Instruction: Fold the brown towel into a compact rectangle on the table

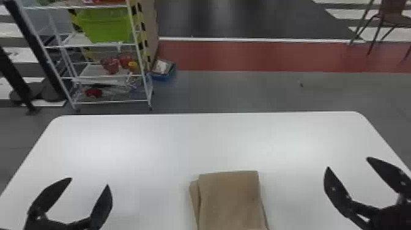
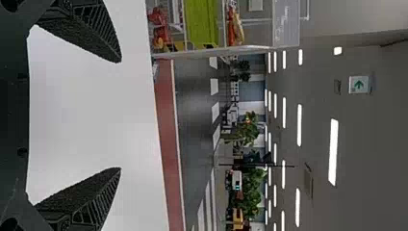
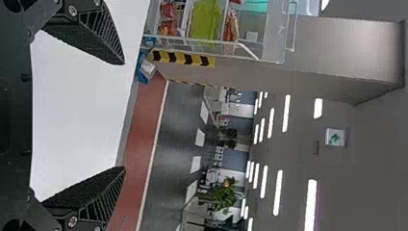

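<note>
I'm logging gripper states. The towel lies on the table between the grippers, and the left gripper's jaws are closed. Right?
The head view shows the left gripper with jaws open, not closed. The towel does lie on the table between it and the right gripper.

Between the left pincer (image 1: 89,181) and the right pincer (image 1: 348,162), apart from both, the folded towel (image 1: 231,198) lies on the counter (image 1: 198,143), an under layer peeking out toward the left pincer. Both pincers' fingers are spread. Beyond the left one stands a rack (image 1: 140,61) with a green bin (image 1: 105,27); beyond the right, a chair (image 1: 394,19).
</note>
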Controlling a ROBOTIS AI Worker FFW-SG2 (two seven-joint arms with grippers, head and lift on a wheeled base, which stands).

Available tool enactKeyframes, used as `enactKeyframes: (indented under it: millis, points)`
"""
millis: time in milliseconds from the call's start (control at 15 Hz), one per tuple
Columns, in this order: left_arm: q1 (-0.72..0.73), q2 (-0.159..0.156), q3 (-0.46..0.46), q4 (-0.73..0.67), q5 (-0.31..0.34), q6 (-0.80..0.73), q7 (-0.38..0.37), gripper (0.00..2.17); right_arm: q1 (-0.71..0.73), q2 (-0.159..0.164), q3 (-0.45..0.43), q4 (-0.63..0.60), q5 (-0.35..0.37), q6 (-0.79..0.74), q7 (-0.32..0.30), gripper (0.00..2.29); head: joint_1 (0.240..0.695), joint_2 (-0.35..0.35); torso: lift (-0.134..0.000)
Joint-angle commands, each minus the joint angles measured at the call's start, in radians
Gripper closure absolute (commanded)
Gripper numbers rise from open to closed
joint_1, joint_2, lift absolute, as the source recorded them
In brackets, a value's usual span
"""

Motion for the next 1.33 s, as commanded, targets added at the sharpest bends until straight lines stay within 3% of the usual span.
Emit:
enactKeyframes:
  millis: [0, 267, 1267]
  points:
    - [0.006, -0.004, 0.001, -0.011, 0.0, 0.026, -0.002, 0.08, 0.006, 0.016, 0.064, -0.019, 0.001, 0.087, -0.014, 0.12, 0.695, 0.013, -0.122]
    - [0.011, -0.004, 0.009, -0.02, 0.006, 0.029, -0.002, 0.08, 0.01, 0.016, 0.093, -0.019, -0.001, 0.096, -0.026, 0.12, 0.695, 0.066, -0.122]
    - [-0.051, -0.004, 0.063, -0.002, 0.088, 0.105, -0.047, 0.07, 0.001, 0.016, 0.164, 0.016, 0.073, 0.09, -0.071, 0.12, 0.695, 0.136, -0.122]
